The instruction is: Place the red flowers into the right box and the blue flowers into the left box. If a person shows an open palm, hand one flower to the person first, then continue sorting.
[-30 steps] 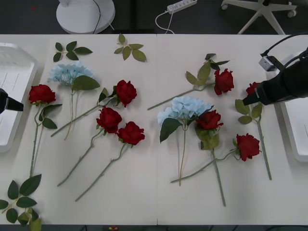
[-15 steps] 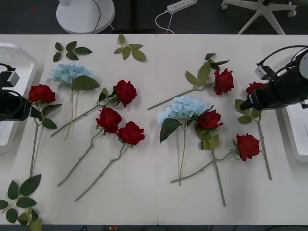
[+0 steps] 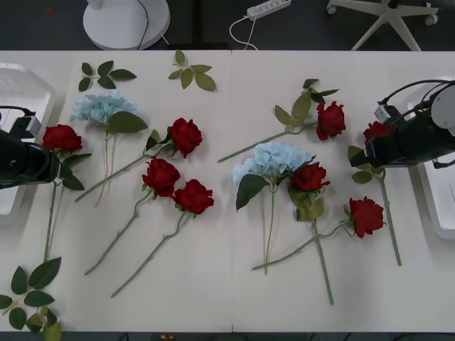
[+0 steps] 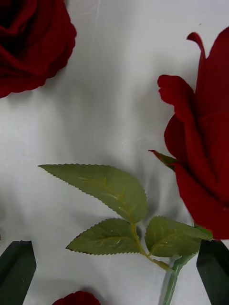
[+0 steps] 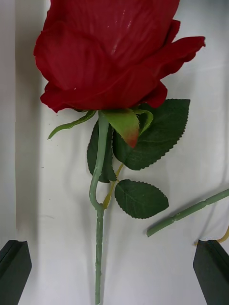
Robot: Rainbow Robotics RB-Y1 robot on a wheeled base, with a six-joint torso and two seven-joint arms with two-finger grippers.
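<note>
From the front, the left gripper [image 3: 53, 169] hangs over the rose [image 3: 62, 138] nearest the worktop's left edge, beside the left box [image 3: 21, 92]; the right gripper [image 3: 359, 158] sits by a rose [image 3: 375, 131] near the right box [image 3: 435, 199]. In the right wrist view its jaws are spread around that rose's leaves [image 4: 112, 190] (stem beside one finger). In the left wrist view the jaws are spread, straddling the stem [image 5: 98, 228]

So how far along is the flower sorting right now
Nothing is sorted yet: the visible parts of the left box and right box hold no flowers. In hand: the left gripper, jaws open, is over the leftmost rose, and the right gripper, jaws open, is over the rightmost rose. Left: all eight roses and both blue flowers on the table.
</note>
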